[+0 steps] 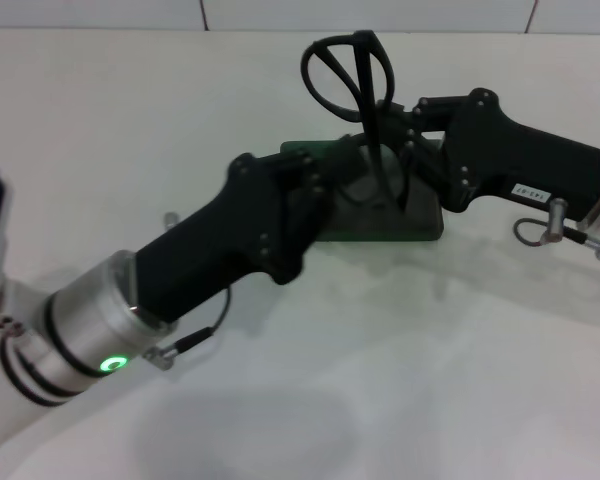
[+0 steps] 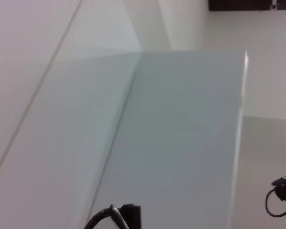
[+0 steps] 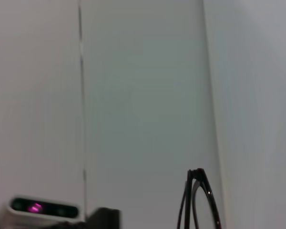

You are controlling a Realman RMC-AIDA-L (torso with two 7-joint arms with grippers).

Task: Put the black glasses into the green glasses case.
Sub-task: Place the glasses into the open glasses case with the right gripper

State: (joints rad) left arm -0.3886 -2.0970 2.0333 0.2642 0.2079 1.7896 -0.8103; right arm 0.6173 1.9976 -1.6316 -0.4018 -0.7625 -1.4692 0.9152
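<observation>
The black glasses [image 1: 342, 70] stand upright above the green glasses case [image 1: 412, 226], lenses up and temple arms hanging down. My right gripper [image 1: 392, 118] reaches in from the right and is shut on the glasses near the hinge. The glasses' frame also shows in the right wrist view [image 3: 198, 202]. My left gripper [image 1: 323, 190] reaches in from the lower left and lies over the case's left half, hiding that part. The case sits on the white table, with a strip of its green edge [image 1: 305, 150] showing behind the left gripper.
The white table [image 1: 130, 130] spreads around the case, with a tiled wall along its far edge. A loose cable loop [image 1: 532, 232] hangs under my right wrist, and another [image 1: 195, 335] under my left wrist.
</observation>
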